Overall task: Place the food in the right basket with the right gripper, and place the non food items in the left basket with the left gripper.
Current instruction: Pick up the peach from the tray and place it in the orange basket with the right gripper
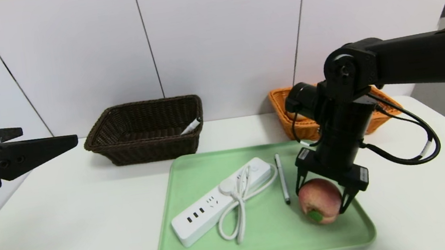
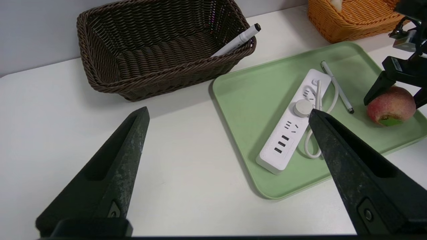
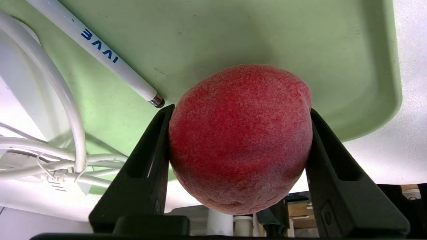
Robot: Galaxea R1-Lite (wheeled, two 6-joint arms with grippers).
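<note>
- Bench [image 1: 69, 231]: white top; carries a tray and two baskets.
- Tray [image 1: 272, 239]: pale green, rounded rim, at the near middle of the bench.
- Peach [image 1: 319, 201]: pink-red, on the right part of the tray, green sticker facing the near side. It sits between the right gripper's two fingers; in the right wrist view both fingers [image 3: 146, 173] touch its sides.
- Right gripper [image 1: 322, 198]: pointing nearly straight down over the tray, clamped on the peach, which rests on the tray.
- Pen [image 1: 282, 178]: thin, white, dark tip toward the near side; lies on the tray just left of the peach, between it and the power strip.
- Power strip [image 1: 211, 206]: long, white, lying slantwise across the tray's middle, its looped white cord [image 1: 240, 208] laid on top and trailing onto the tray.
- Left basket [image 1: 145, 128]: dark brown wicker, at the back of the bench, behind the tray's left corner.
- Marker [image 1: 191, 126]: white, black-tipped, leaning inside the left basket against its right wall, the tip above the rim.
- Right basket [image 1: 289, 107]: orange-tan wicker, back right, largely hidden by the right arm; contents cannot be told.
- Left gripper [image 1: 65, 142]: held above the bench's left edge, well apart from the tray, pointing roughly level; fingers spread wide with nothing between them.
</note>
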